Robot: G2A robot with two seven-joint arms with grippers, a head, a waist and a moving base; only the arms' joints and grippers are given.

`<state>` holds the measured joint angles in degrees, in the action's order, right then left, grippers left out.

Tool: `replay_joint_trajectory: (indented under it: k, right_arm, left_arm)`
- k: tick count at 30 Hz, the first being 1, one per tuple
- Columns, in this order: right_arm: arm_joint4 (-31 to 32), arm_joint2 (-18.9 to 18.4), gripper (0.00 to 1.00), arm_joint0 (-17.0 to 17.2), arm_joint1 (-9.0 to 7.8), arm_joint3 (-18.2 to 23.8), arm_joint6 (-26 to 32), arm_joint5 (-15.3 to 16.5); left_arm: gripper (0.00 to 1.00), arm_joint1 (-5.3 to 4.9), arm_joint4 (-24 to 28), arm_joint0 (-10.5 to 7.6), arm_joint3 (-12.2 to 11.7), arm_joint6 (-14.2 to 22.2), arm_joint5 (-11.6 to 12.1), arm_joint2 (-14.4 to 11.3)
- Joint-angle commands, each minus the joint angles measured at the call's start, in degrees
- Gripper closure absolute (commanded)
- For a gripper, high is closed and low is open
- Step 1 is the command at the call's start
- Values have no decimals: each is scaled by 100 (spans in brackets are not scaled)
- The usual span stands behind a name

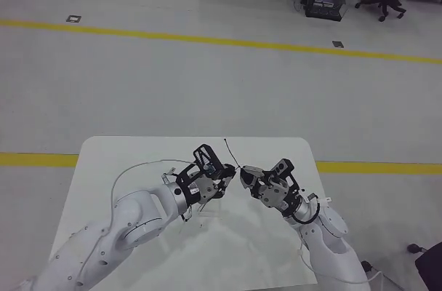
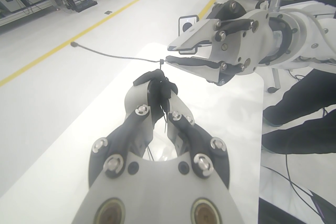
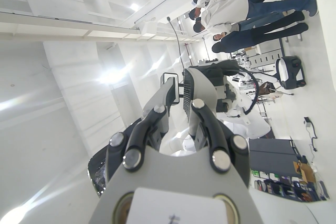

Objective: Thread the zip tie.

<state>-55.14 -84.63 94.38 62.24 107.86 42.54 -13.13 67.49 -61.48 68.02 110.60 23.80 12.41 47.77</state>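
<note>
Black and thin, the zip tie (image 2: 118, 56) is held in the air above the white table (image 1: 112, 160), where the two grippers meet over its far part. The left gripper (image 2: 158, 82) is clamped tight on one stretch of the strap, and a short end is seen trailing back between its fingers (image 2: 141, 93). From that grip the strap rises to a small block (image 2: 162, 61), probably the tie's head, though it is too small for that to be told with certainty. From the block a long free end curves away from the robot, out past the far side of the table. The right gripper (image 2: 174, 53) is set opposite with its fingers parted a little and nothing gripped between them; its lower fingertip lies just beside the block, touching it or very nearly so. A dark printed mark (image 3: 173, 219) on the right gripper's housing is cut by the frame edge and cannot be read.
</note>
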Motion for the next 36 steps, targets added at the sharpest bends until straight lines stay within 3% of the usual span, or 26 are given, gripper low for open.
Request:
replay_joint_trajectory:
  k: [1,2,31,32,33,34,36]
  right_arm:
    - [4,7,96,-4,1,-6,3,-5]
    - [4,11,100,-6,1,-9,5,-7]
    - [28,-79,100,111,-10,-8,208,19]
    - [22,-83,87,117,-10,-4,189,16]
    - [17,-87,64,121,-9,4,169,15]
    - [11,-91,59,119,-9,11,156,14]
    - [0,-99,58,115,-8,23,132,12]
  left_arm:
    - [100,1,-6,-2,-5,-1,8,0]
    - [100,2,-11,-3,-6,-1,12,1]
    - [100,16,-118,38,-48,-66,-71,68]
    - [100,17,-119,38,-47,-63,-69,67]
    - [100,18,-121,38,-46,-60,-66,66]
    - [100,19,-123,38,-45,-58,-65,67]
    - [100,20,-131,41,-37,-56,-67,69]
